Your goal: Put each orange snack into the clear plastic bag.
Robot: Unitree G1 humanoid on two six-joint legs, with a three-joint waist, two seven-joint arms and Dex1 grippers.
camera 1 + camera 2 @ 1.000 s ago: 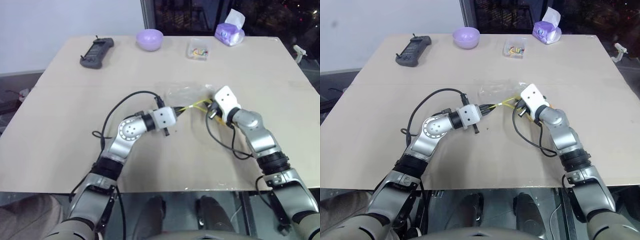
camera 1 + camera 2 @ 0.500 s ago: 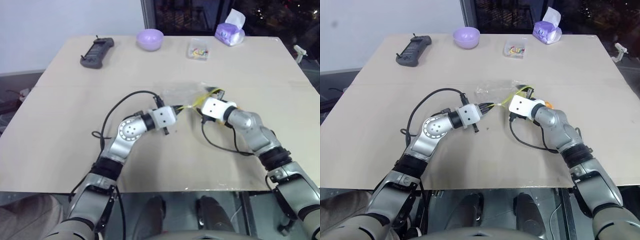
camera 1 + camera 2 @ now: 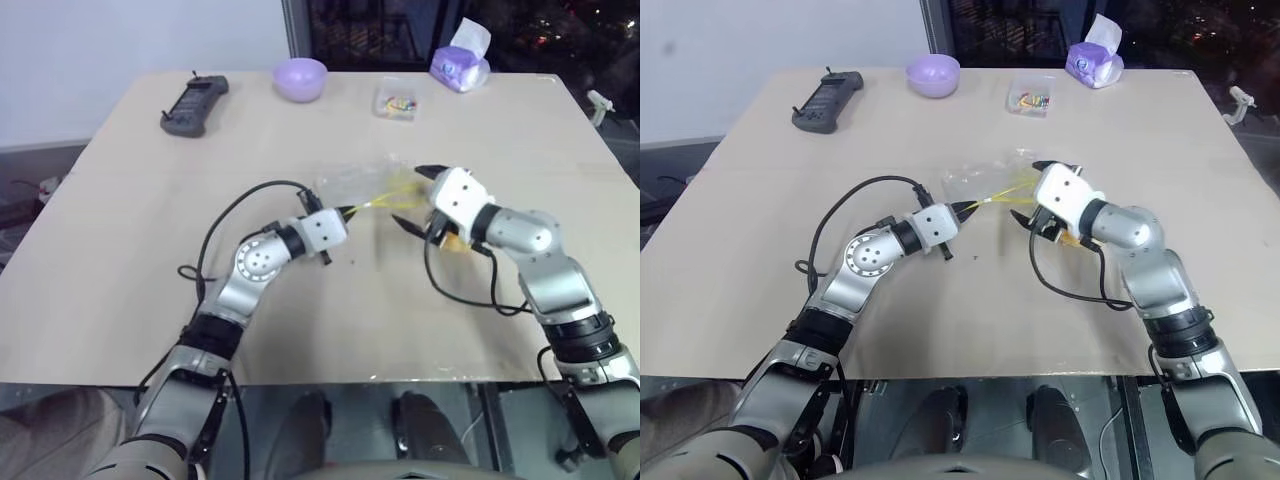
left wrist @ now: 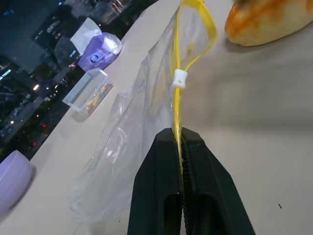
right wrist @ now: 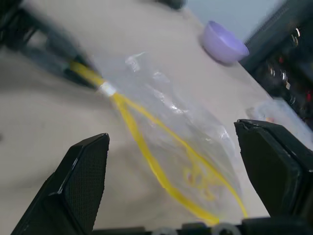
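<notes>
Pinching the yellow seal strip (image 4: 179, 105) of the clear plastic bag (image 3: 365, 185), the left gripper's (image 3: 345, 212) fingers were shut. Right gripper (image 3: 413, 196) gaped wide, empty, over the bag mouth. Orange snack (image 4: 266, 20) lay on the worktop (image 3: 130, 230) beside it. Risk: limp mouth collapsing, blocking insertion.

Clear plastic bag (image 3: 362, 186) mid-surface between left hand (image 3: 347, 211) and right hand (image 3: 416, 198); orange snack (image 4: 266, 19) just right of bag, under right hand; bowl (image 3: 300, 78), clear box (image 3: 395, 101), tissue pack (image 3: 459, 66) along far edge; controller (image 3: 194, 105) far left on the surface (image 3: 120, 240)
</notes>
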